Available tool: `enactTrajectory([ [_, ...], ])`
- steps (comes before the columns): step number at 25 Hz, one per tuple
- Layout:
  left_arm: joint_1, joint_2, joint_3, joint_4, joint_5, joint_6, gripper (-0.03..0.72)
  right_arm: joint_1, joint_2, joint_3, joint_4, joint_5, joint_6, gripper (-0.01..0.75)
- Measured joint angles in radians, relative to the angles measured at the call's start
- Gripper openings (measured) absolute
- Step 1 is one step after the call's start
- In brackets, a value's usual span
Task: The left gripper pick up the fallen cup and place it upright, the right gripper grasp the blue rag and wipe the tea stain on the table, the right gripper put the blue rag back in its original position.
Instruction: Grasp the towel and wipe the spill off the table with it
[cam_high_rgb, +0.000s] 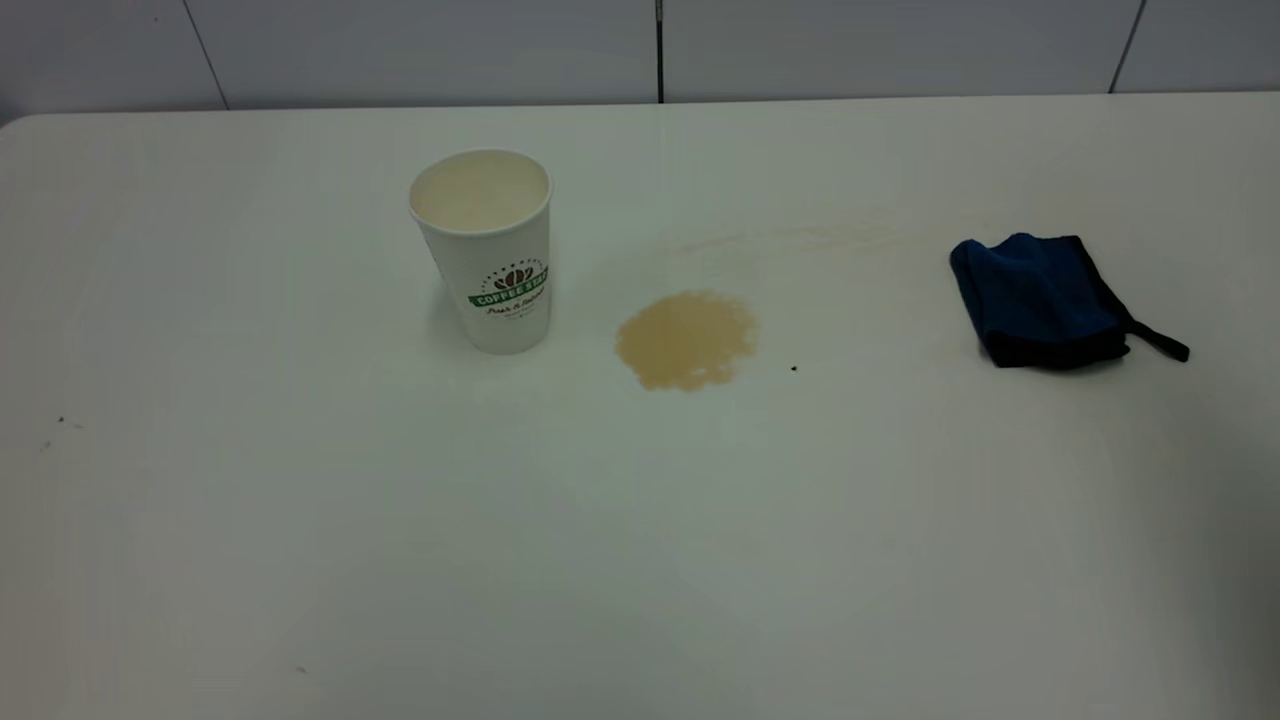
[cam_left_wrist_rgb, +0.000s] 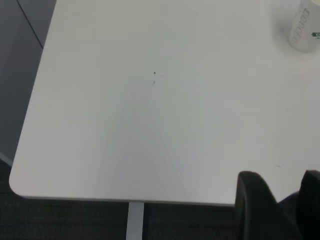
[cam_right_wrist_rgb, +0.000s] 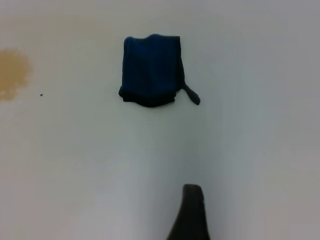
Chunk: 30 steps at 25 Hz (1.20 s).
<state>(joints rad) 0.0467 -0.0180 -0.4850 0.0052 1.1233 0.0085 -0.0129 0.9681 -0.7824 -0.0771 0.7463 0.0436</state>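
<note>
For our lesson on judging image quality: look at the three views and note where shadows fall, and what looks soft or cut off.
Exterior view: even light, with a faint shadow beside the cup and under the blue rag; the tea stain is clear. Left wrist view: the cup is cropped and soft, and the left gripper is a dark blur. Right wrist view: the right gripper is blurred.

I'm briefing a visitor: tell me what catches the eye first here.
The tan tea stain sits mid-table, unwiped. Left of it, apart, the cup stands upright. Far right lies the blue rag, untouched; the right gripper is short of it, and the left gripper is over the table's near edge.
</note>
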Motion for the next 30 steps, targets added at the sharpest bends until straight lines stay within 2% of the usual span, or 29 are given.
enactTrajectory([
  [6, 0.000, 0.000, 0.000, 0.000, 0.000, 0.000, 0.240, 0.000, 0.303, -0.100, 0.023, -0.090, 0.010, 0.712],
  [13, 0.000, 0.000, 0.000, 0.000, 0.000, 0.000, 0.240, 0.000, 0.617, -0.193, 0.158, -0.239, -0.054, 0.708],
  [17, 0.000, 0.000, 0.000, 0.000, 0.000, 0.000, 0.240, 0.000, 0.813, -0.321, 0.190, -0.239, -0.105, 0.708],
  [25, 0.000, 0.000, 0.000, 0.000, 0.000, 0.000, 0.240, 0.001, 1.178, -0.636, 0.193, -0.155, -0.153, 0.695],
  [30, 0.000, 0.000, 0.000, 0.000, 0.000, 0.001, 0.240, 0.004, 1.345, -0.768, 0.193, -0.138, -0.170, 0.691],
])
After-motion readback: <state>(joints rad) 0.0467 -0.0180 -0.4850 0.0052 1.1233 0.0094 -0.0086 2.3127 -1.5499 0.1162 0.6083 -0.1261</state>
